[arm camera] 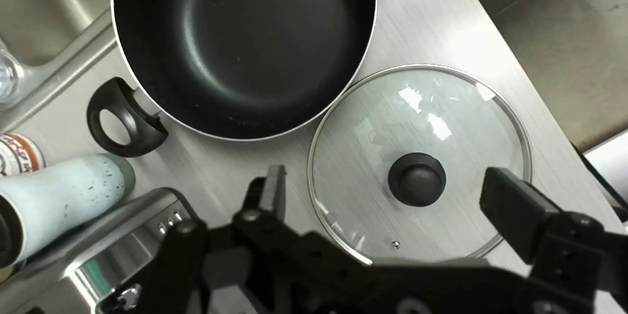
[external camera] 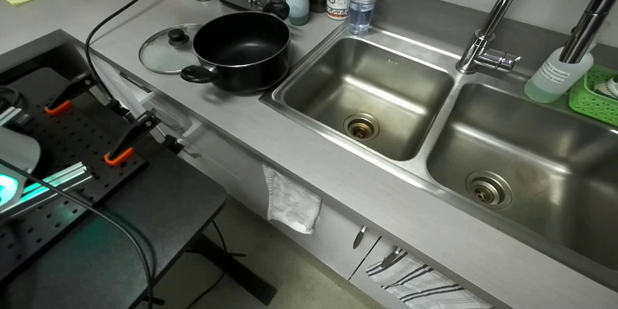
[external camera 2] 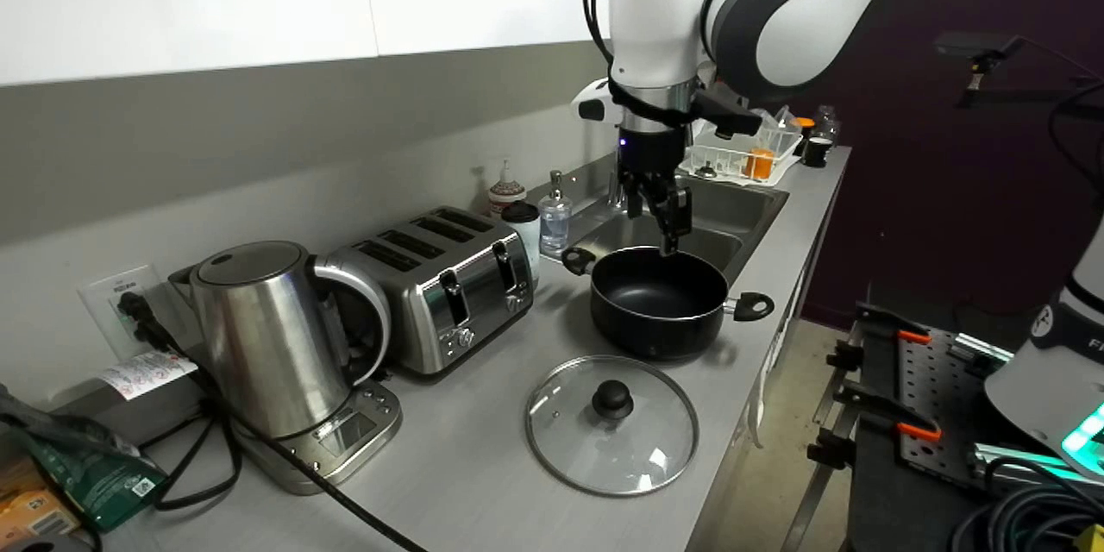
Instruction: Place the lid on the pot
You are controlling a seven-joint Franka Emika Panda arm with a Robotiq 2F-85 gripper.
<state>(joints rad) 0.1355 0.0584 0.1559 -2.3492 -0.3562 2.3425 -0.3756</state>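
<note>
Steel kettle (external camera 2: 256, 336) beside the toaster (external camera 2: 442, 286).

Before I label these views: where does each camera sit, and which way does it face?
In an exterior view: high in front of the counter, looking down at pot and sink; robot's base shows.
In an exterior view: at the kettle end, facing along the counter toward the sink; arm, gripper, base show.
Wrist view: by the gripper, facing down at lid and pot; its fingers show.
Both exterior views share pot, lid, sink.

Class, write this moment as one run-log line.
gripper: open, empty; lid: flat on counter, beside pot; pot: upright, uncovered; lid placement: not yet done
</note>
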